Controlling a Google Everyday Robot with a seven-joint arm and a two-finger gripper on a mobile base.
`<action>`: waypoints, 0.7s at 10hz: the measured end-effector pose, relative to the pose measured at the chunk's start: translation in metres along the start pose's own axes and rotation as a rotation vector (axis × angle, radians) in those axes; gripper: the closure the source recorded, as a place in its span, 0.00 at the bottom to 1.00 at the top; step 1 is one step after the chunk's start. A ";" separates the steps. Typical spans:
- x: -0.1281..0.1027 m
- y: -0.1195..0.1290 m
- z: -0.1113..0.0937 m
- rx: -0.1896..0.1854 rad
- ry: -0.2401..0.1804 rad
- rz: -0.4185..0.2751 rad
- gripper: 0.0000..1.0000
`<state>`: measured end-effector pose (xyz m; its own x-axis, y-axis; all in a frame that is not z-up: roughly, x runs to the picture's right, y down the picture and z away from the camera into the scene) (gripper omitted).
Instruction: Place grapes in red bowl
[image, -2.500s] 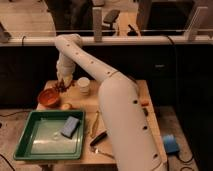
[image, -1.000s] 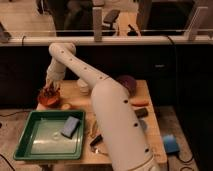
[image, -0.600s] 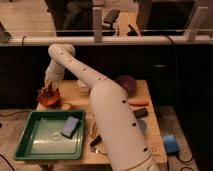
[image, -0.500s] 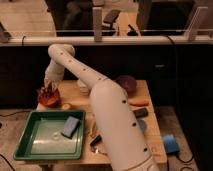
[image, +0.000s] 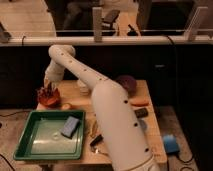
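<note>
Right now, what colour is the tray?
The tray is green, camera view; the gripper is down at the red bowl.

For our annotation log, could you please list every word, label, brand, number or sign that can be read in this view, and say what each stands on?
None: no readable text shows anywhere in the view.
The robot's arm shows only small dark dots, no lettering.
The green tray, the blue block in it and the red bowl show no marks.
The gripper sits at the red bowl, beyond the green tray; no label shows on it.
</note>
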<state>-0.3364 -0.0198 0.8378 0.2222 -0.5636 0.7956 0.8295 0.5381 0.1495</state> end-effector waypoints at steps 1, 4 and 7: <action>0.000 -0.001 0.000 0.001 -0.001 -0.002 0.20; 0.000 -0.003 -0.002 -0.001 -0.001 -0.009 0.20; 0.000 -0.003 -0.004 -0.004 0.001 -0.011 0.20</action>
<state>-0.3370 -0.0241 0.8354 0.2138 -0.5698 0.7935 0.8340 0.5295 0.1554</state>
